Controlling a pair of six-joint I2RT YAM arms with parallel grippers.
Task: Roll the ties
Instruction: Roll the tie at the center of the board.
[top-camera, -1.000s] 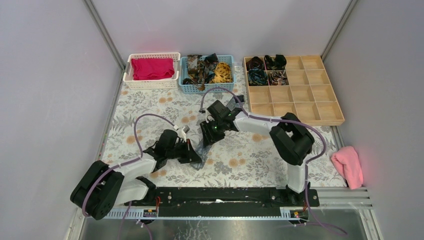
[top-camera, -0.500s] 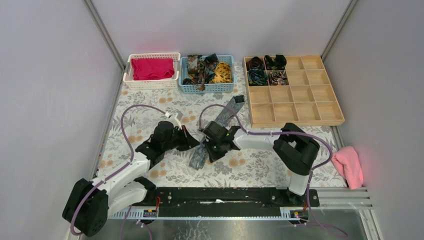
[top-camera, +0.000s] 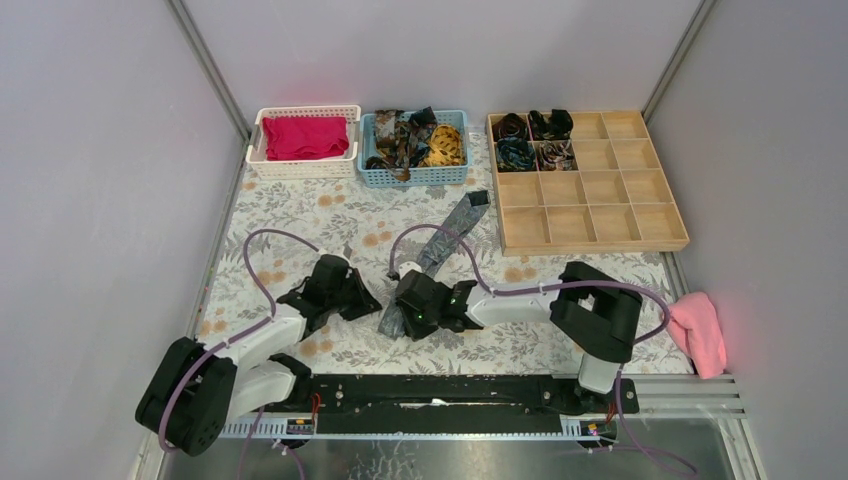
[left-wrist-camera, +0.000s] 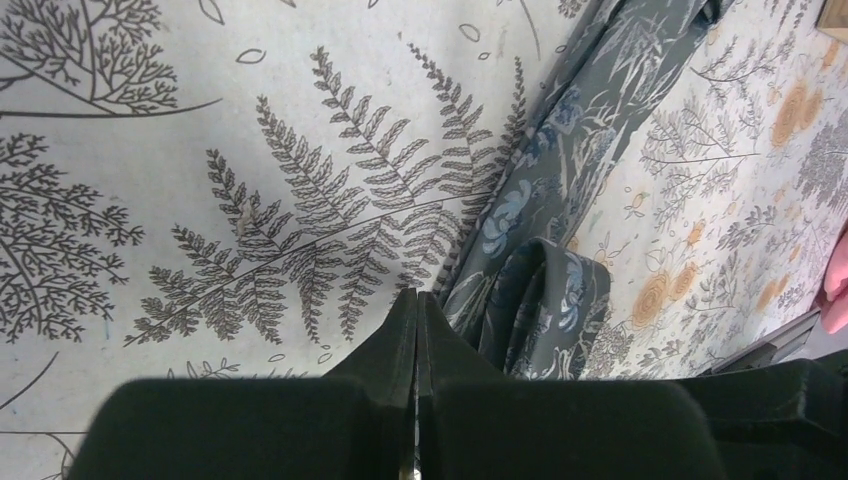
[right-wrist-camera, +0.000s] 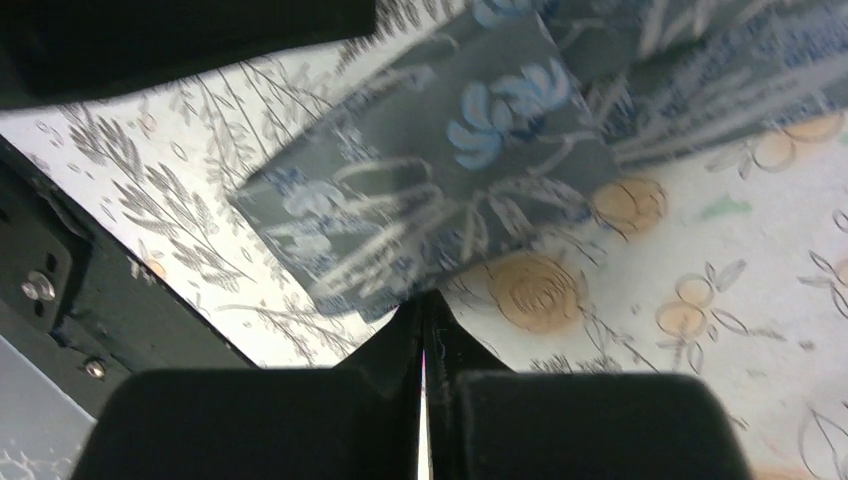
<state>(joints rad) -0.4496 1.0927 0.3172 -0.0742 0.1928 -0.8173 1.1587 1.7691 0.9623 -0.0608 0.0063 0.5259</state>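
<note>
Now the right claw (right-wrist-camera: 420, 298) has snapped shut and dropped to the near, folded end of the long grey floral fabric tie (top-camera: 452, 222), which lies diagonally mid-table (top-camera: 300, 215). Whether it pinches cloth I cannot tell. Rolling looks ready to begin. The left claw (left-wrist-camera: 415, 295), shut and empty, sits just beside that fold. 4 coiled ties (top-camera: 515, 153) fill the divided wooden tray's (top-camera: 590, 245) far-left compartments. The blue plastic basket (top-camera: 415, 180) holds loose ties (top-camera: 405, 140), and the white plastic basket (top-camera: 300, 168) holds a magenta cloth (top-camera: 305, 137).
</note>
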